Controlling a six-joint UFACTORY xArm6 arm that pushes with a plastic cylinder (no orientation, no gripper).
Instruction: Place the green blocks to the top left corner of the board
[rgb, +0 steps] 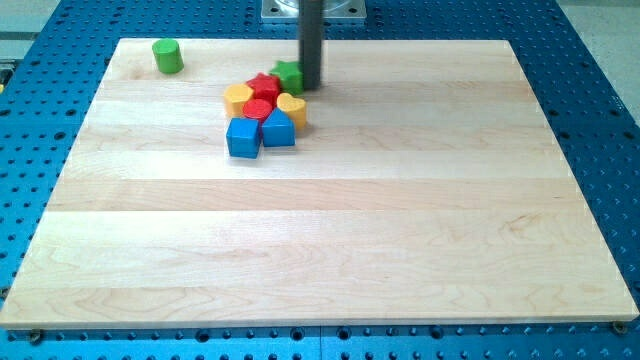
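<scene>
Tip (310, 85) (plain rod, nothing held) touches green block (289, 75) on its right. Left of cluster: green cylinder (167, 56), already near corner. Push leftward w/ contact centred, skirting red star (264, 86), judging by layout.

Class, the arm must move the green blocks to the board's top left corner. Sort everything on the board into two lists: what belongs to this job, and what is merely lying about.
Belongs to the job:
green cylinder, already near the top left corner
green block, beside my tip
board

Just lying about:
red star
red cylinder
yellow block
yellow heart
blue cube
blue triangular prism
</scene>
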